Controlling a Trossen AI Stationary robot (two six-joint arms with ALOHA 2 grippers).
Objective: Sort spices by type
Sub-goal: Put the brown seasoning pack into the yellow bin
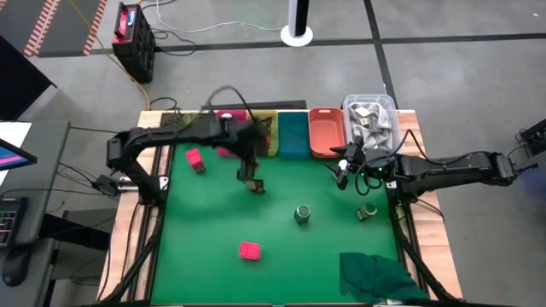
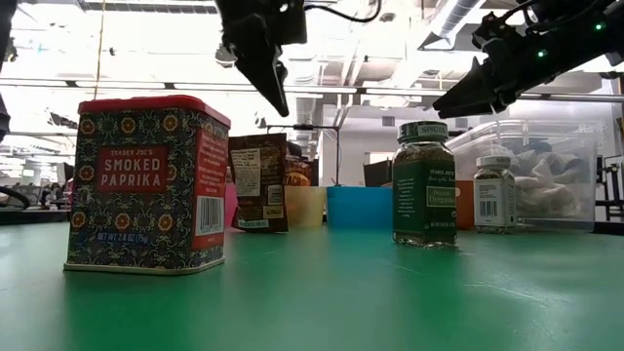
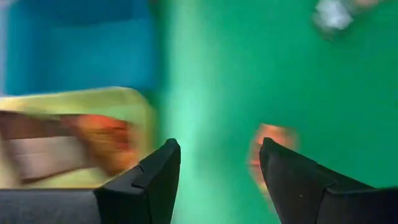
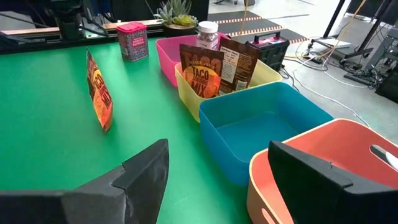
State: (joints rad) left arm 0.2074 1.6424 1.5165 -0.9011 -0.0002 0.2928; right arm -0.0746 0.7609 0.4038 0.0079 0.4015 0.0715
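An orange-brown packet stands on edge on the green mat, just below my left gripper, which hangs open above it with nothing between its fingers. Two pink boxes and two green-lidded jars stand on the mat. More packets lean in the yellow bin, and a white-capped jar stands in the pink bin. My right gripper waits open near the orange bin.
The blue bin sits between the yellow and orange bins along the far edge. A clear tub of items stands at the far right corner. A dark green cloth lies at the near right. Open mat lies in the middle.
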